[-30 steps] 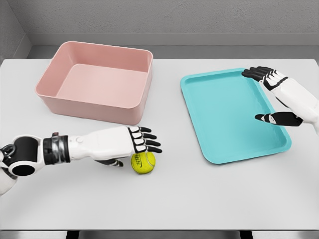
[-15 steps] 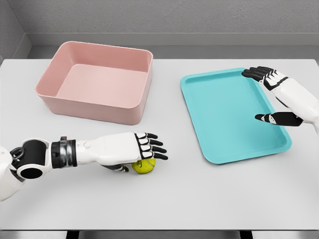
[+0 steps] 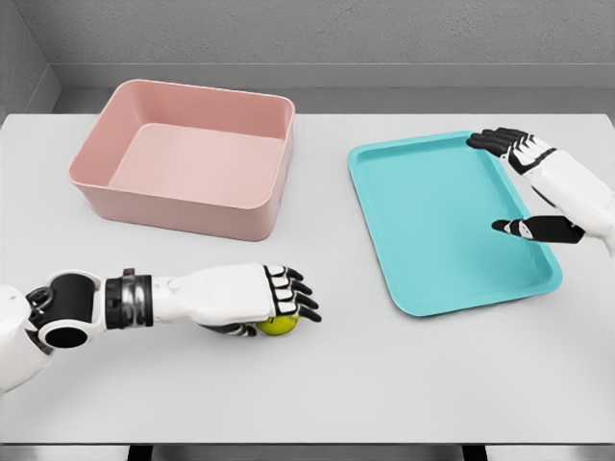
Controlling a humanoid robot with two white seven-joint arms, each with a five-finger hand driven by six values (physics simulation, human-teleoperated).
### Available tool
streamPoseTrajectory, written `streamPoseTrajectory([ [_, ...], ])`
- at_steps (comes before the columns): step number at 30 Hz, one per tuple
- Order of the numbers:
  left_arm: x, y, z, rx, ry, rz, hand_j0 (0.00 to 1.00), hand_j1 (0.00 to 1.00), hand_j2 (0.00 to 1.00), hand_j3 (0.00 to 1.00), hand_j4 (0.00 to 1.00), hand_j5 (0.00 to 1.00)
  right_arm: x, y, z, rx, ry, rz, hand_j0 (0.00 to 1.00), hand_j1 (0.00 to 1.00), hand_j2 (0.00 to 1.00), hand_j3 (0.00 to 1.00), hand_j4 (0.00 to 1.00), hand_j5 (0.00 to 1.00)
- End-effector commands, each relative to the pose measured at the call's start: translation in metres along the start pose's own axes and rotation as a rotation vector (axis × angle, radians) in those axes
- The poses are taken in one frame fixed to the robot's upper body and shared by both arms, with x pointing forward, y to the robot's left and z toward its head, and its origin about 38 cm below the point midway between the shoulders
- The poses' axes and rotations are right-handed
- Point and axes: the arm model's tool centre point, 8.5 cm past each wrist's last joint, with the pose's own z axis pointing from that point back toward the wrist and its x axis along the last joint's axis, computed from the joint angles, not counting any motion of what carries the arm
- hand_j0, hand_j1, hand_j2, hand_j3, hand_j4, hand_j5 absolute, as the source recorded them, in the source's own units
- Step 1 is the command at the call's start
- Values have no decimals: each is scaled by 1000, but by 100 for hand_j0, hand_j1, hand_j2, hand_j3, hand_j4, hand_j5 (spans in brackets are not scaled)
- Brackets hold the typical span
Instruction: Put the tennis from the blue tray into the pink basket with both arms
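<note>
The left hand lies palm-down over the yellow-green tennis ball on the white bench, in front of the pink basket and left of the blue tray; its fingers curl over the ball's top, but whether they actually clamp it cannot be told. The right hand hovers over the tray's right side, fingers spread apart and holding nothing, thumb pointing left across the tray.
</note>
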Motion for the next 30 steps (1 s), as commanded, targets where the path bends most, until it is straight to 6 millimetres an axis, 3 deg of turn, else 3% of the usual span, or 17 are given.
streamPoseTrajectory([
  [1, 1, -1, -2, 1, -5, 8, 89, 89, 89, 89, 89, 89, 0, -1, 0, -4, -1, -6, 100, 100, 100, 100, 100, 100],
  [16, -8, -9, -5, -8, 15, 36, 89, 89, 89, 89, 89, 89, 0, 0, 0, -5, -1, -6, 100, 100, 100, 100, 100, 100],
  [19, -7, -12, -7, -22, 12, 36, 73, 73, 73, 73, 73, 73, 0, 0, 0, -5, -1, -6, 100, 100, 100, 100, 100, 100],
  [23, -7, -14, -7, -45, 12, 37, 60, 60, 60, 60, 60, 60, 0, 0, 0, -5, 0, -7, 100, 100, 100, 100, 100, 100],
  [27, -7, -15, -7, -59, 11, 38, 50, 50, 50, 50, 50, 50, 0, 0, 0, -5, 0, -7, 100, 100, 100, 100, 100, 100],
  [30, -7, -13, -6, -62, 11, 34, 50, 50, 50, 50, 50, 50, 0, 0, 0, -5, -1, -6, 100, 100, 100, 100, 100, 100],
])
